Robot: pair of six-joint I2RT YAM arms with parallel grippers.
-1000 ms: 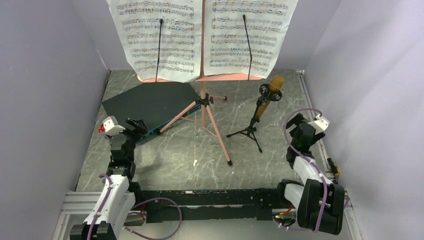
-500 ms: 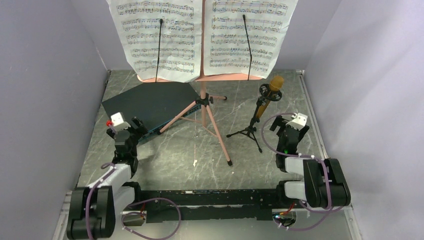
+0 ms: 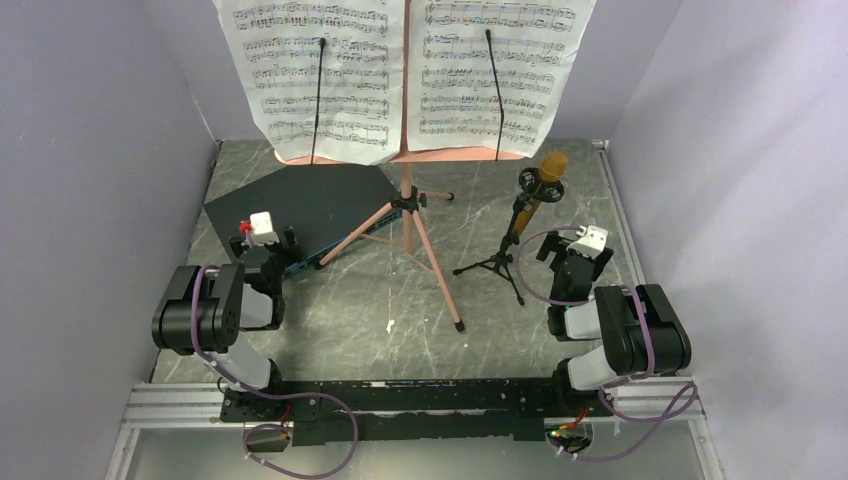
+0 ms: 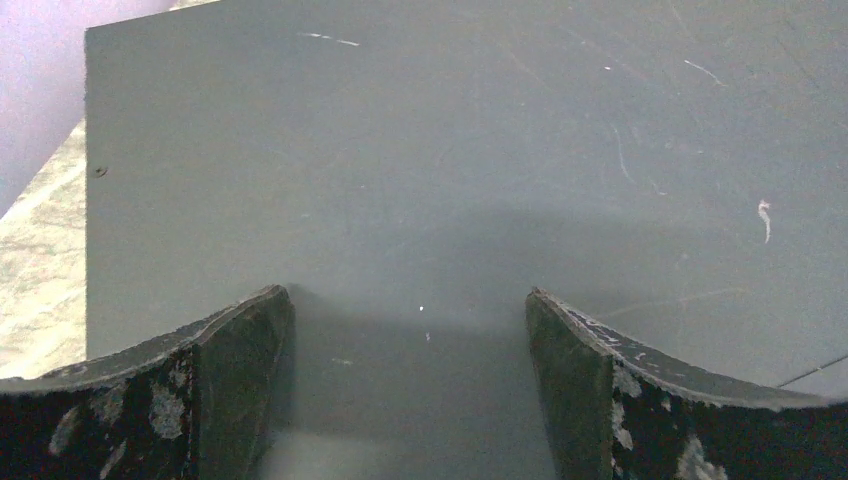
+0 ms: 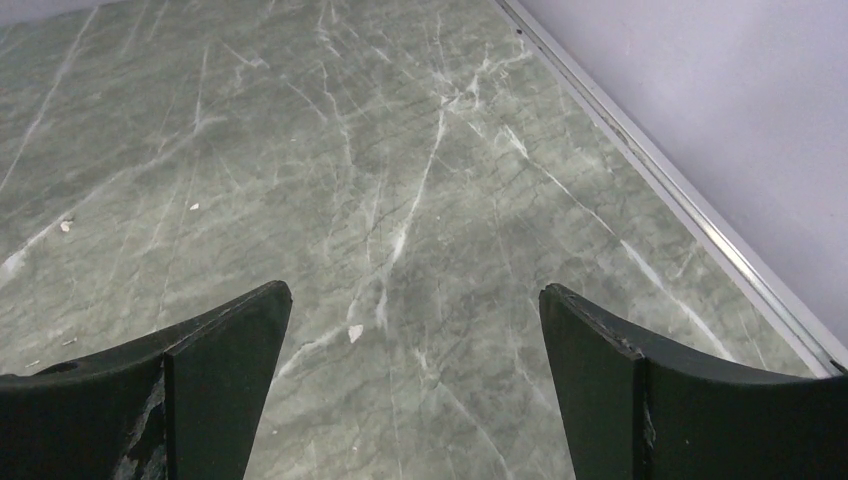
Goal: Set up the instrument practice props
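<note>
Top external view: the pink music stand stands at the rear middle of the table, holding two sheet-music pages. Just right of it, the gold microphone sits in the black mic stand. The left gripper is spread, empty, over the dark panel; the right gripper is likewise spread over the marbled table.

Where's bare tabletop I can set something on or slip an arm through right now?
Bare marble lies between the two arms, in front of the near legs of the music stand, and right of the microphone toward the wall. Crowded: the dark panel fills back left; the mic stand sits close beside those legs.
</note>
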